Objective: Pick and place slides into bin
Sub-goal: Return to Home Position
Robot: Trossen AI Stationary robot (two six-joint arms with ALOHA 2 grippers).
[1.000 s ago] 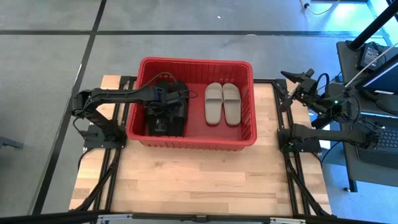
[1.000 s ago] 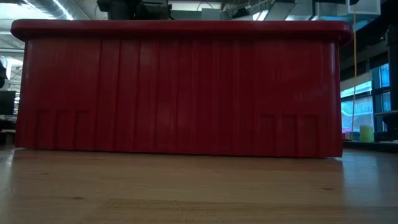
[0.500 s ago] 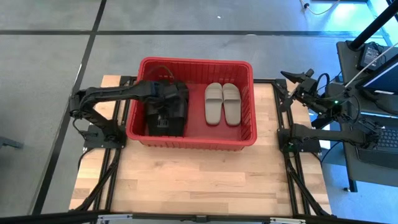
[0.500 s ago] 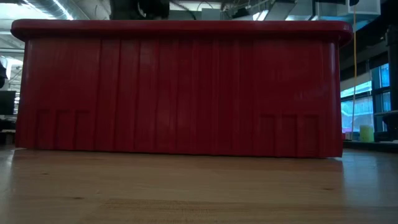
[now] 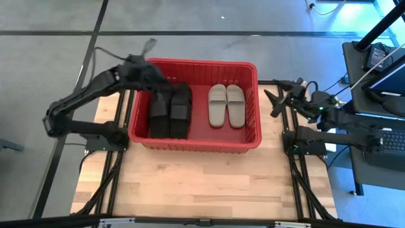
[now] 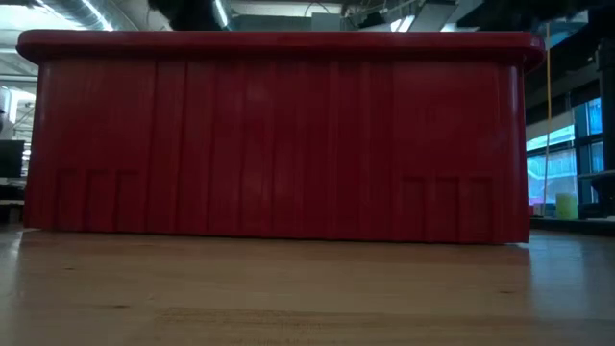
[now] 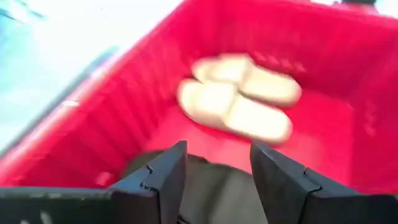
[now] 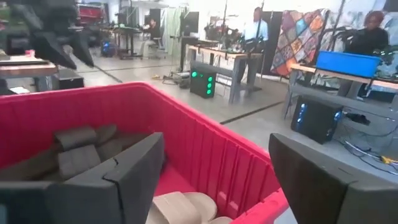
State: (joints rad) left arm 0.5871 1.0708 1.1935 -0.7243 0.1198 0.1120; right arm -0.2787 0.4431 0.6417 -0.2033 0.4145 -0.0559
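Note:
The red bin stands on the wooden table's far half; its front wall fills the low view. Inside it, black slides lie side by side at the left and a beige pair lies sole-down at the right. My left gripper hangs open and empty above the bin's far left corner, over the black slides, looking toward the beige pair. My right gripper is open and empty just right of the bin, facing it.
The bare wooden tabletop lies in front of the bin. Black frame rails run along both table sides. Desks with equipment stand beyond the right edge. People and workbenches show in the room behind.
My left gripper has risen out of the bin from the black slides and drawn back toward the far left corner; the slides stay lying in the bin. My right arm has swung so that its gripper now points toward the bin's right wall.

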